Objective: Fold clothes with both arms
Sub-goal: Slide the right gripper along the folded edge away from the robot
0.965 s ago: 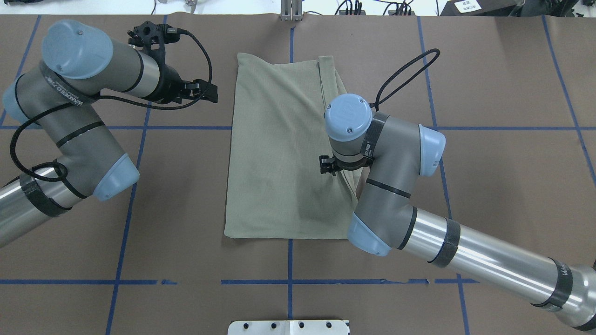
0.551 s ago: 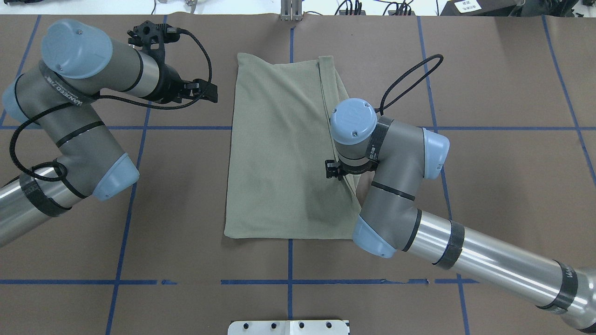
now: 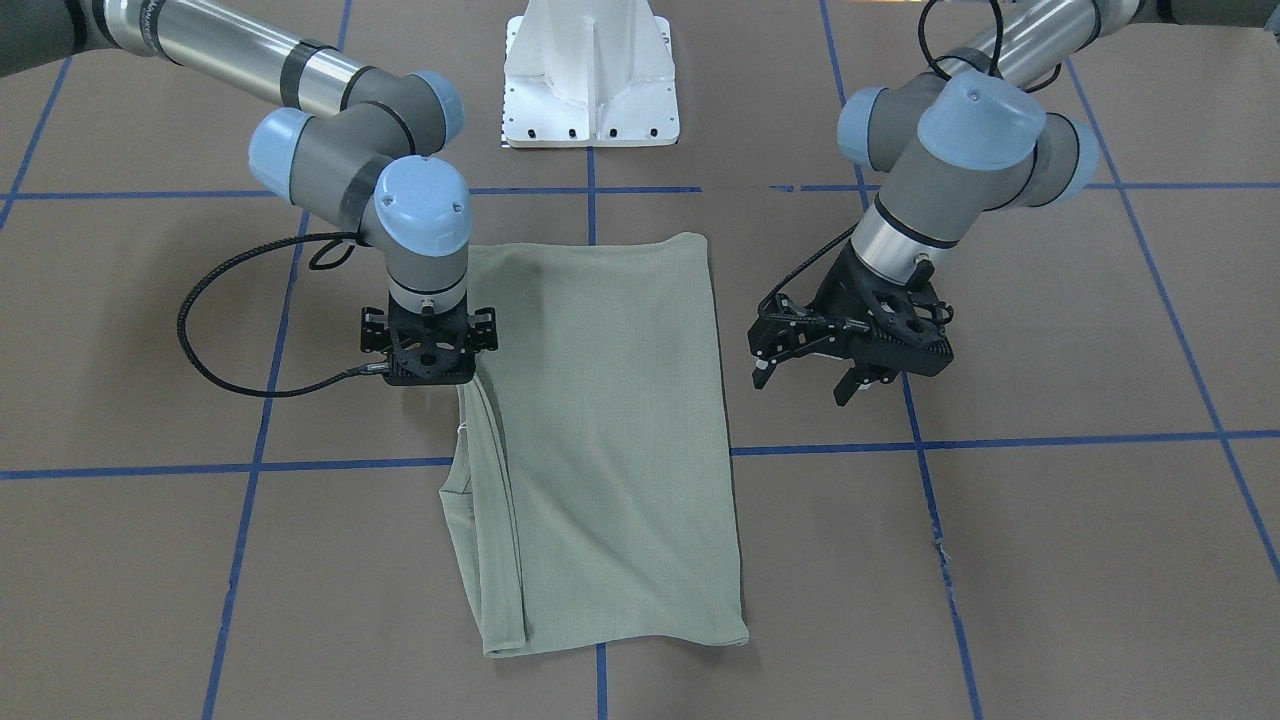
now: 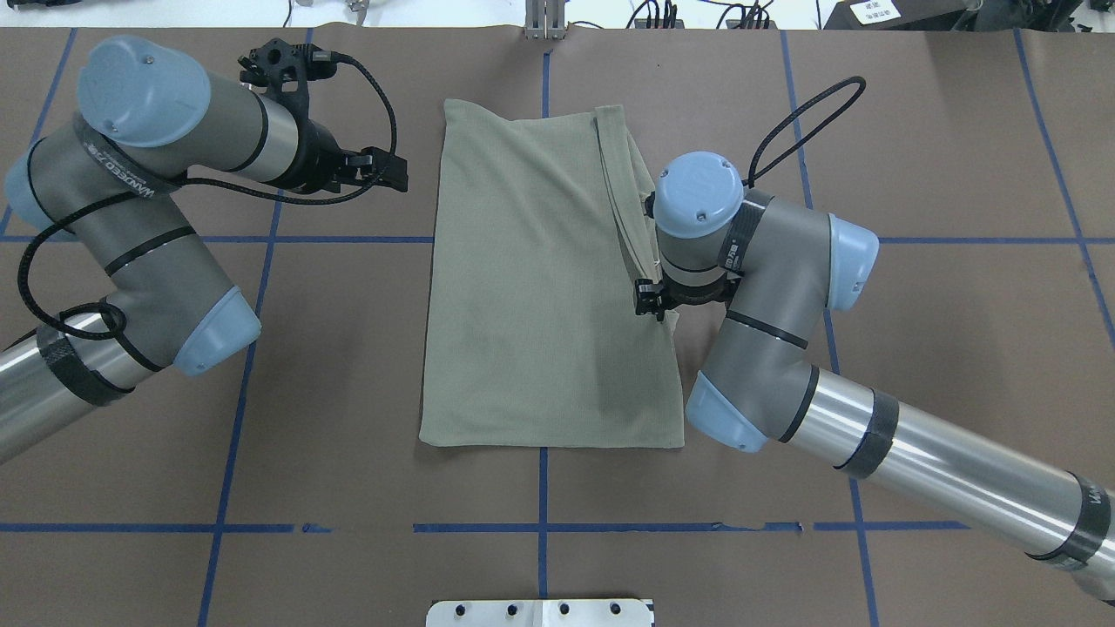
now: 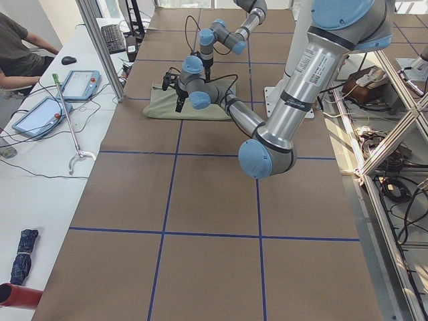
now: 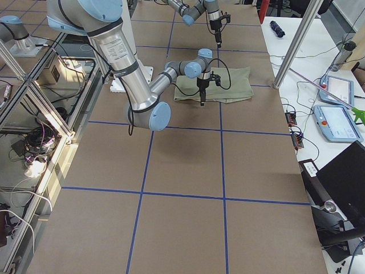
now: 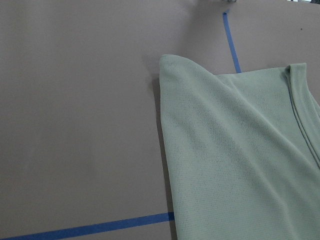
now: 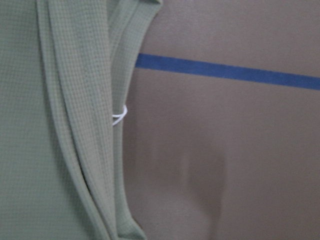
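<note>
the folded sage-green shirt (image 4: 540,287) lies flat on the counter (image 4: 348,392). the left end effector (image 3: 803,385) hovers beside it, spread wide and empty. the right end effector (image 3: 430,352) points down at the shirt's edge; i cannot tell its grip.

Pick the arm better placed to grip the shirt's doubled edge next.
Right, most likely. The right tool hangs over that edge of the shirt, which shows close up in its wrist view. The left tool, open, is over bare table on the shirt's far side.
</note>
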